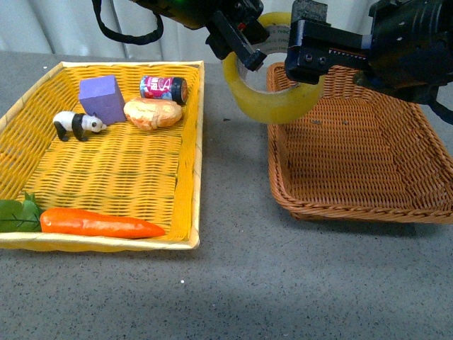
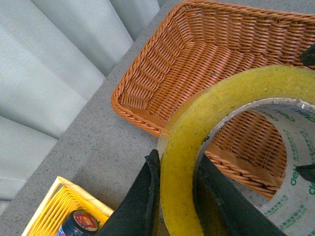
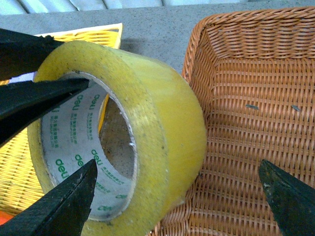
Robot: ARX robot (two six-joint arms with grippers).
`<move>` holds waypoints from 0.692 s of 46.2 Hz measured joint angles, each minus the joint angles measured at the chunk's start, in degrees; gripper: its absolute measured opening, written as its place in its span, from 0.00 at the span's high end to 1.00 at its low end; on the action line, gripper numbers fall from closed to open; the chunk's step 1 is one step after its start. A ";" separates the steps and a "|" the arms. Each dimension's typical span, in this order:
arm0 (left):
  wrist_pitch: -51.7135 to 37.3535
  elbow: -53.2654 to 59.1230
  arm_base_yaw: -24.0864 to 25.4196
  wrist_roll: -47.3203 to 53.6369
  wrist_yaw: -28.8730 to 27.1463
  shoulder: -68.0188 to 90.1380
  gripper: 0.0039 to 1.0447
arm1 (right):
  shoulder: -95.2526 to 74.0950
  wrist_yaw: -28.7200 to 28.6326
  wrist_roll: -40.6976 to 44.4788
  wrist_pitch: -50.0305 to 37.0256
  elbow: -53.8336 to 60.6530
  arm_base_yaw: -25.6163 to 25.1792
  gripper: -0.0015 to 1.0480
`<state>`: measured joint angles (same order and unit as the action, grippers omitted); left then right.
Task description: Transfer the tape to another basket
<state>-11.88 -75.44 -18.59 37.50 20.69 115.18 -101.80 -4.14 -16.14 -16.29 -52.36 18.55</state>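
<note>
Yellow tape (image 1: pixel 272 103), pinched by left end effector (image 1: pixel 248 53), overhangs basket (image 1: pixel 277 177) rim.

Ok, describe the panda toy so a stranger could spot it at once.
Start at the bright yellow basket on the left of the front view. Among the small items at its far end, the panda stands leftmost, beside the purple block. It is the only black-and-white thing there, a small animal figure.
</note>
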 joint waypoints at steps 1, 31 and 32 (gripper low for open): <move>0.00 0.00 0.00 0.00 0.00 0.00 0.85 | -0.46 0.00 -0.31 0.20 -0.55 0.15 0.09; -5.97 4.46 -2.78 -17.62 -15.56 -3.67 0.44 | -4.63 1.70 -5.81 2.40 -5.57 -1.27 0.85; -5.97 5.18 -2.78 -18.29 -15.96 -4.52 0.39 | -4.92 1.55 -5.99 2.38 -6.01 -1.57 0.85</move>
<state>-17.85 -70.26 -21.37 19.20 4.73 110.65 -106.72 -2.59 -22.13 -13.91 -58.37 16.97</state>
